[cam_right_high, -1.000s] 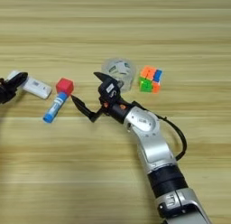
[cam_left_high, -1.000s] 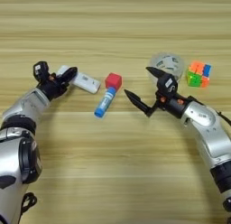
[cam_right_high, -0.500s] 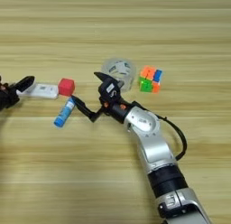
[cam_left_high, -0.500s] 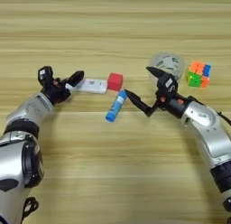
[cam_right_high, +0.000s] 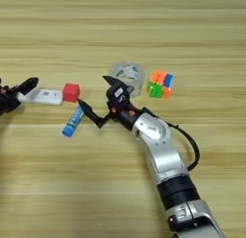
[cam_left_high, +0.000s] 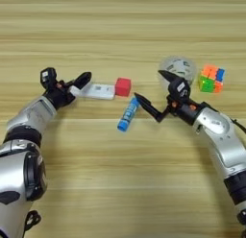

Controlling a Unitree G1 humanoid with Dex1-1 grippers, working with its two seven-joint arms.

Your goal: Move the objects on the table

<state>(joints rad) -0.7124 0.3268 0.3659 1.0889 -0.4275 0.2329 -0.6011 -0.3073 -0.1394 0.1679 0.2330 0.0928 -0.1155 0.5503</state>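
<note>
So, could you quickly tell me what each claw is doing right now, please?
Left claw: open, its fingers either side of the white box's left end.
Right claw: open, holding nothing, lower fingertip beside the glue stick.

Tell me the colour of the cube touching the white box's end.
Red: the red cube shows best in the left eye view.

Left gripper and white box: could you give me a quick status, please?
Left gripper open around white box end. Box touches red cube. Right gripper open by glue stick.
</note>
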